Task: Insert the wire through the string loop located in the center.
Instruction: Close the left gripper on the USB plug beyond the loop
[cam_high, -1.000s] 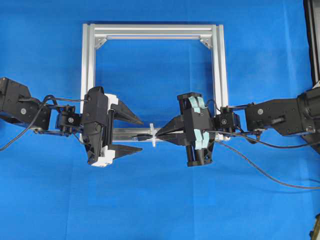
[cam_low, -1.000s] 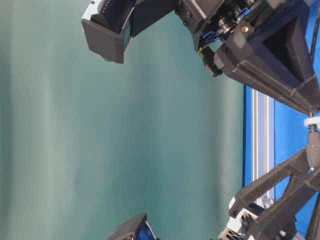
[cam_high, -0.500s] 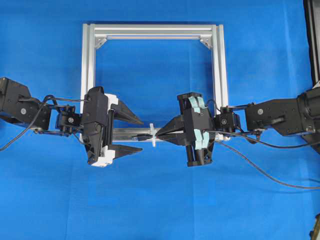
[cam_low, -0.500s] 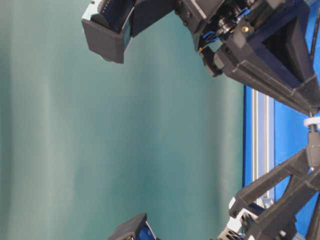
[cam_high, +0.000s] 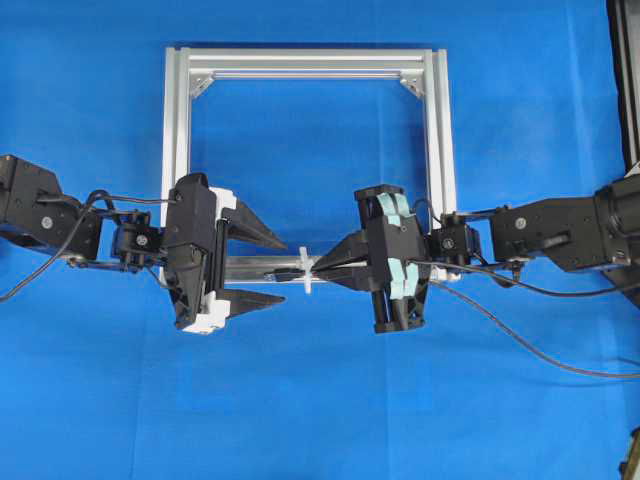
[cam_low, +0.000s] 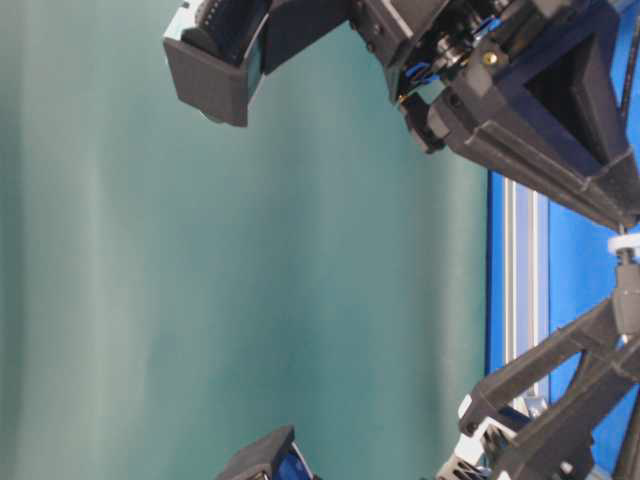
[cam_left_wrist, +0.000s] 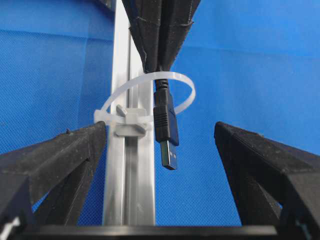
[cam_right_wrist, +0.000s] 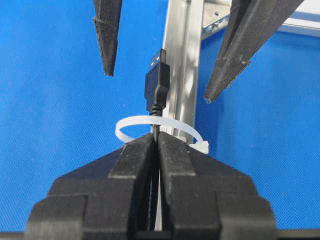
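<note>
the wire (cam_left_wrist: 165, 125) hangs with its plug end already through the string loop (cam_left_wrist: 150, 102), the black plug body and metal tip sticking out on the left arm's side while the thin cable behind it runs back into the right gripper (cam_right_wrist: 156, 142), whose fingers are pressed together and clamped on the cable just short of the loop. the loop is a white translucent tie ringed around the cable and fastened at the near rail of the aluminium frame (cam_high: 175, 120), about midway along that rail, on the blue cloth (cam_high: 300, 400). the left gripper (cam_high: 268, 270) faces the plug from the other side with its fingers (cam_left_wrist: 55, 160) spread wide apart, one on each side of the plug and touching neither it nor the loop. in the overhead view the two grippers point at each other across the loop (cam_high: 305, 272), with the right fingertips just beside it.
</note>
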